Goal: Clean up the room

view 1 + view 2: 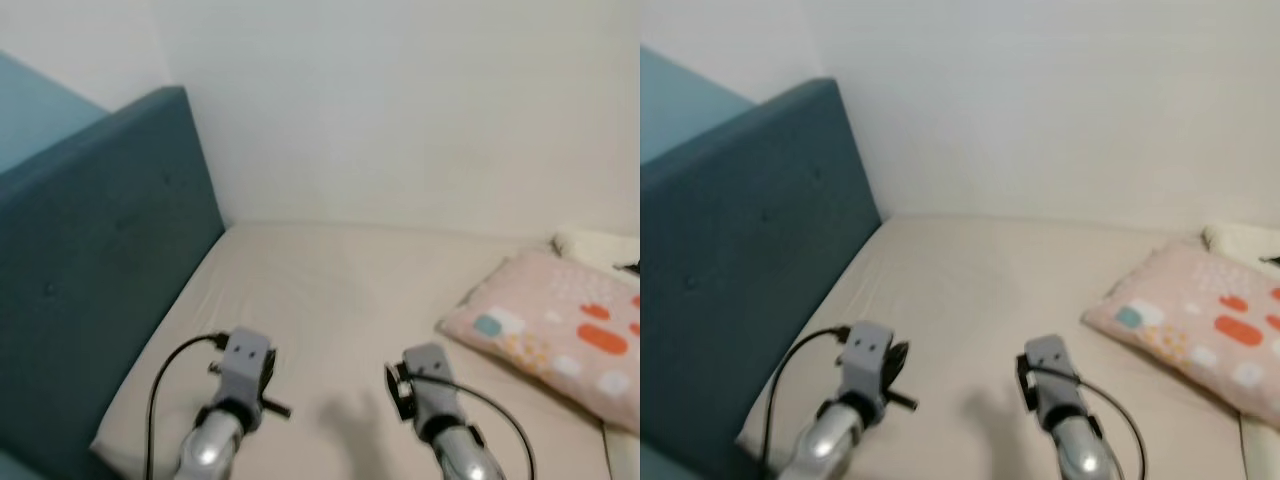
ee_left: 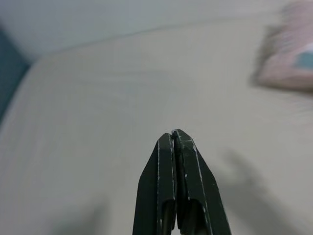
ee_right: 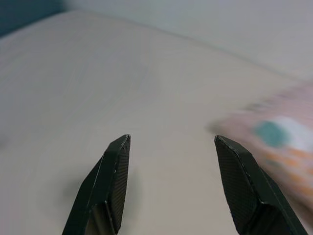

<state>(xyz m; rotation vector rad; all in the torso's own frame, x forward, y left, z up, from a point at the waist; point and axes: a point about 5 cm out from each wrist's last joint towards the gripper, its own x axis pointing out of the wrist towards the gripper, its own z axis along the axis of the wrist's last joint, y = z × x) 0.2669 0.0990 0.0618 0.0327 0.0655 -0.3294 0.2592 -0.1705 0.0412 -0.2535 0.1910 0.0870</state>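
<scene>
Facing a bed point(image 1: 330, 290) w/ beige sheet, teal headboard point(image 1: 100, 250) along its left edge, white wall behind. Pink pillow point(image 1: 560, 335) w/ orange, teal & white blotches lying flat on the sheet, well right of the headboard, near the bed's right side; something cream-coloured point(image 1: 600, 243) just behind it, too cropped to ID.

Left gripper point(image 2: 174, 134) over bare sheet nearer the headboard, fingers pressed together, nothing between. Right gripper point(image 3: 171, 139) spread wide, empty, aimed at sheet w/ pillow just off to its outer side.

Prob. step: go for the pillow w/ right gripper. To do well: swing right, come in low on the near corner, pinch a good fold of fabric not just the seam, lift slow since soft & floppy. Wrist views blurred, so settle before closing.

No brands, labels or readable writing anywhere.
</scene>
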